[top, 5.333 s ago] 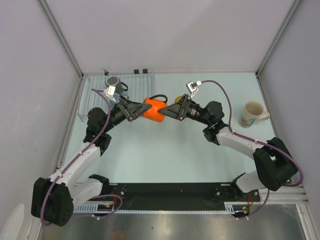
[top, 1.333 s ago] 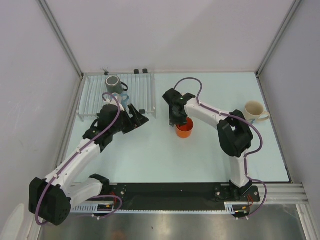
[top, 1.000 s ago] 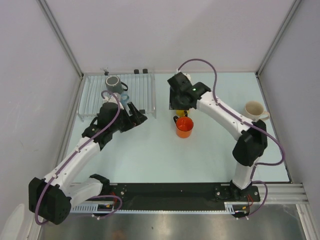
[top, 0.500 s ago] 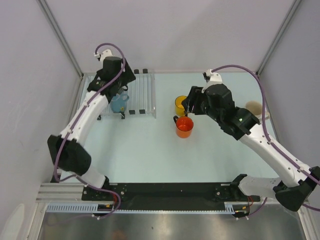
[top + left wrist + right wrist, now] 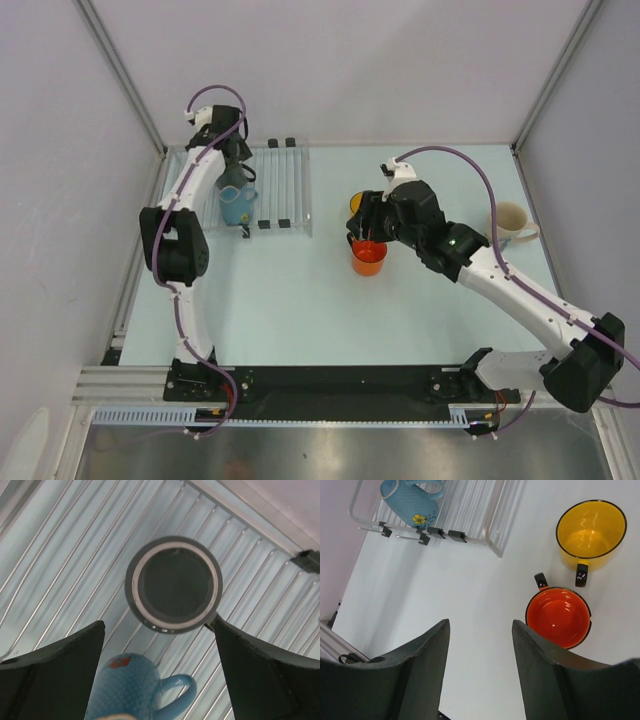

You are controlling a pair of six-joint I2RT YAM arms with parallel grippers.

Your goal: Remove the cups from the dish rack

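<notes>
Pale table (image 5: 300, 310), white walls (image 5: 350, 70); the left gripper (image 5: 159, 625) and right gripper (image 5: 480, 625) stand wide, empty, with the dark grey mug (image 5: 175, 582) hidden in the top view.

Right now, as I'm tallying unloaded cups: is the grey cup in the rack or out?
In. In the left wrist view, the grey cup sits on the rack bars, with the blue cup next to it.

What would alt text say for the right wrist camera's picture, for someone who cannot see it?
Seen from above past the open right gripper, an orange mug and a yellow mug stand upright and empty, close together on a white table. At upper left, a light blue flowered mug rests on the clear dish rack.
</notes>
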